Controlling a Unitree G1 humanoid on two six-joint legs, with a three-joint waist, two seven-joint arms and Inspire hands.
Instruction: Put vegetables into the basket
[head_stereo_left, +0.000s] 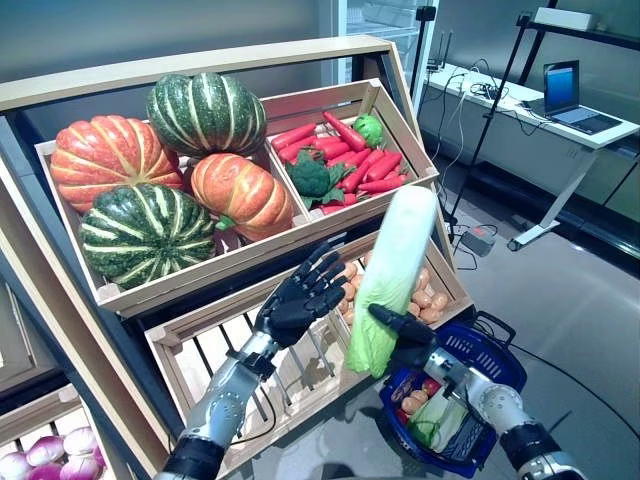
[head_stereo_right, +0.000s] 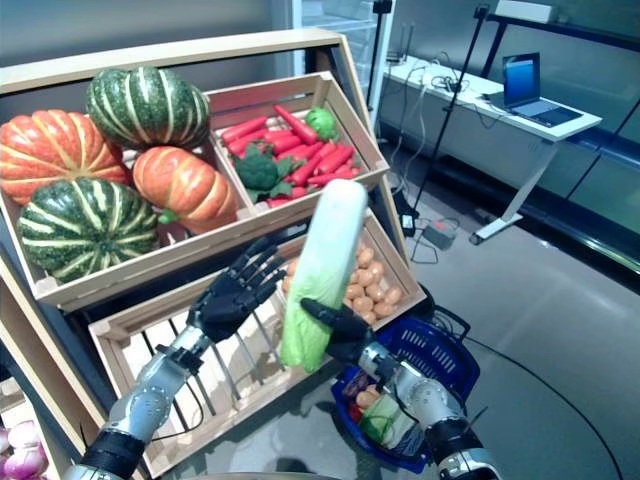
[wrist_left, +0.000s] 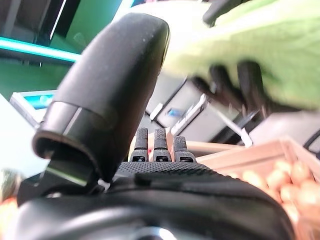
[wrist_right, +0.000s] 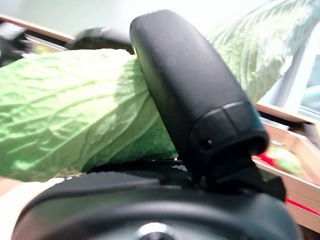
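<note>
The right hand (head_stereo_left: 410, 338) is clamped around the leafy lower part of a long cabbage (head_stereo_left: 393, 280), holding it upright and raised, its white end up. The blue basket (head_stereo_left: 497, 357) sits on the floor just below and beside the cabbage, with produce already inside. The left hand (head_stereo_left: 297, 298), fingers spread and holding nothing, hovers just beside the cabbage, over an empty slatted crate (head_stereo_left: 225, 350). Behind the cabbage lies a crate of potatoes (head_stereo_left: 432, 296).

No text, label, number or sign can be read in any view; the wooden crates (head_stereo_left: 250, 262) carry no markings, and the laptop (head_stereo_left: 565, 92) screen on the far tabletop (head_stereo_left: 520, 100) shows nothing legible
</note>
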